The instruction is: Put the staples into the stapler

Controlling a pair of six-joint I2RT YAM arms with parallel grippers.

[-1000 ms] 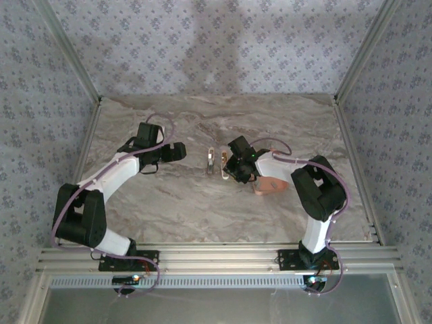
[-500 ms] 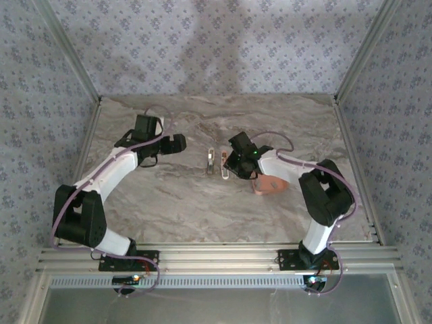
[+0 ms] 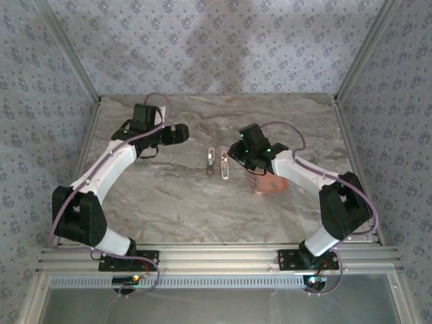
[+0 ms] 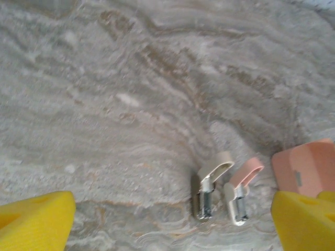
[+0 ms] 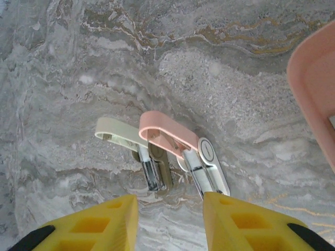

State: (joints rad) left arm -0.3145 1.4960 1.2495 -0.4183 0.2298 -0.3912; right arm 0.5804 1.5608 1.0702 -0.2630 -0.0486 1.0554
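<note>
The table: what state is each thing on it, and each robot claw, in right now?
Pink stapler: lying on the table, lid swung open.
Whitish piece: lying beside it, metal part showing.
Tray: flat on the table.
Left gripper: open, empty.
Right gripper: open, empty, over the stapler.

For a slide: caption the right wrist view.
Parted yellow fingers above the pink stapler and a beige piece on the marble table.

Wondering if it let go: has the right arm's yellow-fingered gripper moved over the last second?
Yes. The right gripper has drawn back, rightward and toward the far wall, away from the small pale pink stapler, which lies where it was.
</note>
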